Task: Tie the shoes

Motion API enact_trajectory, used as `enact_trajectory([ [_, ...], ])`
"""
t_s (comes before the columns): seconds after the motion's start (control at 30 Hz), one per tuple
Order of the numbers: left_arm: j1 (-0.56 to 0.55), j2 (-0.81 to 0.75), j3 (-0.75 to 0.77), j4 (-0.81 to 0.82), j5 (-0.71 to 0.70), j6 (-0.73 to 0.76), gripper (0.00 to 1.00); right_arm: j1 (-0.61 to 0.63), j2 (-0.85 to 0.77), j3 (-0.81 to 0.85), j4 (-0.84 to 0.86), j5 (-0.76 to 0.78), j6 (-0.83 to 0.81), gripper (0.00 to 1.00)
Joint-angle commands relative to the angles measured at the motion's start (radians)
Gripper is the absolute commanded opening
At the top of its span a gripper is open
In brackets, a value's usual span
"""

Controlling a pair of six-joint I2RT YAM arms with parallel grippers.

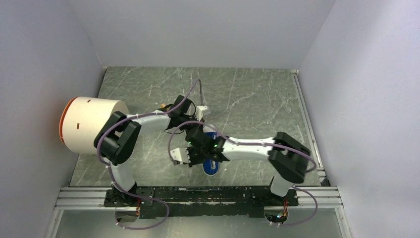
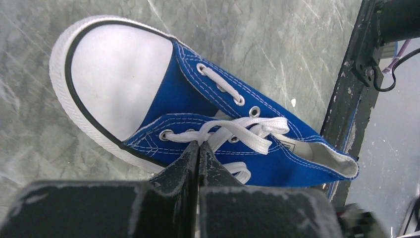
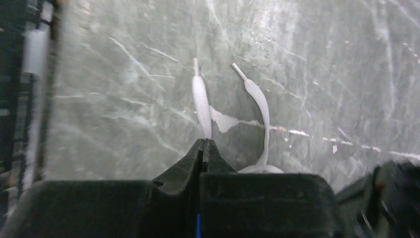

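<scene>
Top view: two arms, the left arm and the right arm, meet over the middle of one grey-green marbled tabletop. One small blue canvas sneaker lies under their wrists, close to the black base plate. Only slivers of blue and white show, and neither tool's tip can be made out here. One big cream cylinder with an orange rim lies on its side at the left, well apart from the shoe. A tiny yellowish thing behind the left arm is too small to identify. Left wrist view: the sneaker lies on the table with its white rubber toe cap at the far left and its heel opening near the base plate. At least four metal eyelets can be counted. The white laces cross over the tongue. The left gripper has its fingers pressed together, tips right at the lace crossing and apparently pinching a strand; the near side of the shoe is hidden behind them. Right wrist view, somewhat blurred: no shoe body is in view, only two lace ends on the table. The right gripper is clamped on one lace end. The second lace end lies just beside it, its lower loop cut off behind the finger.
</scene>
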Motion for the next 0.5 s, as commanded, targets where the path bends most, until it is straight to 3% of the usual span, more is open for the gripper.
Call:
enact_trajectory([
  [0.0, 0.007, -0.004, 0.028, 0.042, 0.017, -0.026, 0.05, -0.066, -0.182, -0.075, 0.002, -0.246, 0.184, 0.0],
  [0.13, 0.007, -0.027, 0.008, 0.105, 0.024, -0.1, 0.05, -0.155, -0.292, -0.133, -0.036, -0.266, 0.243, 0.0],
  [0.33, 0.007, -0.074, -0.002, 0.082, 0.021, -0.103, 0.05, -0.364, -0.389, -0.159, -0.104, -0.536, 0.29, 0.0],
  [0.47, 0.007, -0.112, -0.018, 0.071, 0.011, -0.114, 0.05, -0.428, -0.388, -0.133, -0.19, -0.668, 0.353, 0.0],
])
